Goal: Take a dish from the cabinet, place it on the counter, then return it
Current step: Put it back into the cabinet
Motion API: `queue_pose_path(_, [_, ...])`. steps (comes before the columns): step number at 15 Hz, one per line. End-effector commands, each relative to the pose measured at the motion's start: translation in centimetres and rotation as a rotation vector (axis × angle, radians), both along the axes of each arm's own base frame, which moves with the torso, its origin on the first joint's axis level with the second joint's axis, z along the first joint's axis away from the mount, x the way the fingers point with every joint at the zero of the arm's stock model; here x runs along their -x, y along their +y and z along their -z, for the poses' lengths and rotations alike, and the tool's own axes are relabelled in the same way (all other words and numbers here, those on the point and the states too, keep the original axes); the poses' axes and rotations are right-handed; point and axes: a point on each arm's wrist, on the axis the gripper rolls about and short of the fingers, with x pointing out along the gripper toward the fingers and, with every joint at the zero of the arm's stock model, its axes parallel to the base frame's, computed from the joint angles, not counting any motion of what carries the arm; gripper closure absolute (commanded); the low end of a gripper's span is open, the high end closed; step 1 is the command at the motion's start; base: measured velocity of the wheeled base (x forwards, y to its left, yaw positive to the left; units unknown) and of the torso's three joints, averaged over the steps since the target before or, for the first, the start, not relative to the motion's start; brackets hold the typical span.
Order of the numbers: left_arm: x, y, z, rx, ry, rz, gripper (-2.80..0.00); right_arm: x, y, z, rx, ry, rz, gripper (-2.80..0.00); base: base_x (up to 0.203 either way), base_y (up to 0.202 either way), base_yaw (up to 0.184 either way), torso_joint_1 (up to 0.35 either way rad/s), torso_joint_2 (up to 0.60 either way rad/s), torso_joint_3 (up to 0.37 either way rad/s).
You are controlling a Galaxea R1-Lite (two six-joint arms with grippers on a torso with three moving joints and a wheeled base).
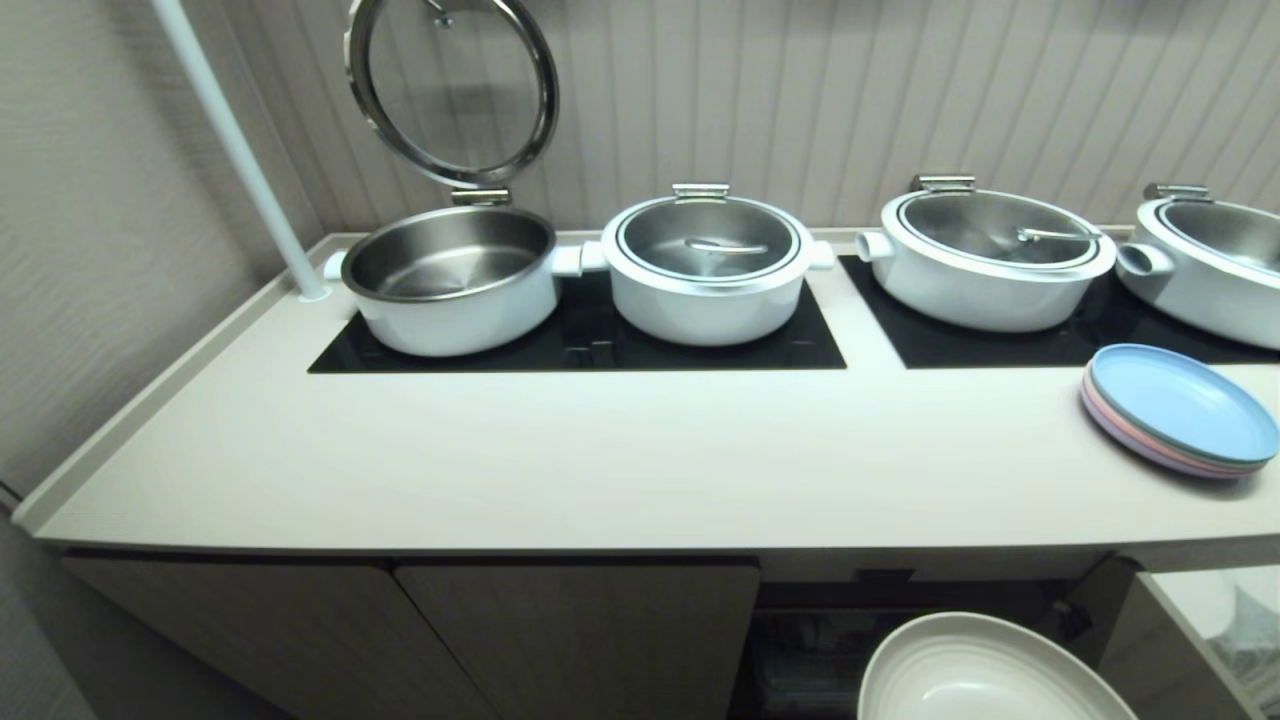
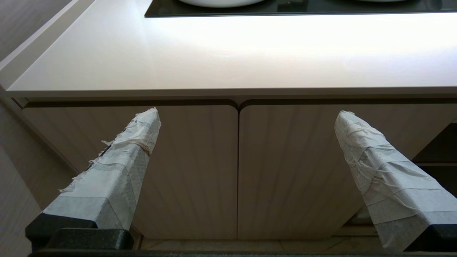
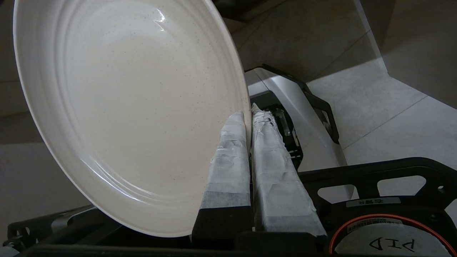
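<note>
Your long cream-beige counter (image 1: 560, 460) carries 4 white pots on black cooktop panels, with stacked pastel plates (image 1: 1180, 408) at its right edge. Below its front edge, your right gripper (image 3: 250, 110) pinches the round cream-white dish (image 3: 132, 107) by the rim before the open cabinet (image 1: 560, 640). Your left gripper (image 2: 246, 114) stands wide apart, facing the cabinet's closed doors.

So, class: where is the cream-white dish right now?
The dish is low on the head view's right, below the counter edge by the open cabinet, its rim pinched by the right gripper.
</note>
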Motion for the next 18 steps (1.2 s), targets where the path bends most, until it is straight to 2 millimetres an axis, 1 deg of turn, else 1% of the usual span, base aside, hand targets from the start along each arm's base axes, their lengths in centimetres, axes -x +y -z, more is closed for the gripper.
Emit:
queue_pose_path(1, [0.00, 0.00, 0.00, 0.000, 0.000, 0.001, -2.80, -0.03, 0.01, 0.01, -0.002, 0.003, 0.003, 0.00, 0.000, 0.000, 0.000, 0.000, 0.00, 0.000])
queue_pose_path(12, [0.00, 0.00, 0.00, 0.000, 0.000, 0.000, -2.80, 0.04, -0.01, 0.05, -0.002, 0.004, 0.007, 0.00, 0.000, 0.000, 0.000, -0.005, 0.00, 0.005])
queue_pose_path(18, [0.00, 0.00, 0.00, 0.000, 0.000, 0.001, -2.80, -0.05, 0.02, 0.04, -0.002, 0.008, 0.006, 0.00, 0.000, 0.000, 0.000, -0.113, 0.24, 0.125])
